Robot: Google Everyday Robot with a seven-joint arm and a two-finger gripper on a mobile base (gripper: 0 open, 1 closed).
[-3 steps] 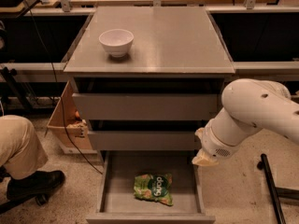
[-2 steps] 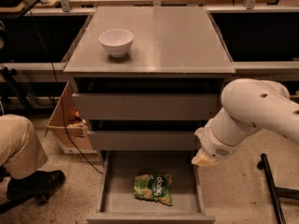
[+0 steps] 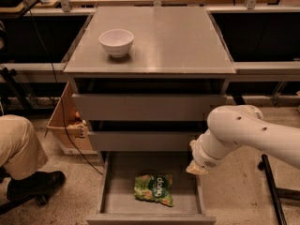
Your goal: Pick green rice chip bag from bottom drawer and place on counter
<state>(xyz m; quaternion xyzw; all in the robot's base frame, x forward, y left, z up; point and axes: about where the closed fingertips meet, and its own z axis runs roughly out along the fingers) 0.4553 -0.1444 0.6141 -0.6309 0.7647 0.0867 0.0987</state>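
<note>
Workshop, grey drawer cabinet: chip bag (image 3: 153,190) lies unpicked in open bottom drawer (image 3: 121,201), down-left of gripper (image 3: 196,168), which is open; tabletop (image 3: 187,41) placing outstanding.

A single camera looks from high up in front of the drawer cabinet (image 3: 150,108), tilted down and forward. The counter (image 3: 187,36) fills the upper middle and the open bottom drawer (image 3: 122,198) reaches the lower edge, so the camera stands fairly near. The arm (image 3: 253,130) enters from the right, perhaps from the camera's own side. Its tool (image 3: 195,168) hangs at the drawer's right wall.
</note>
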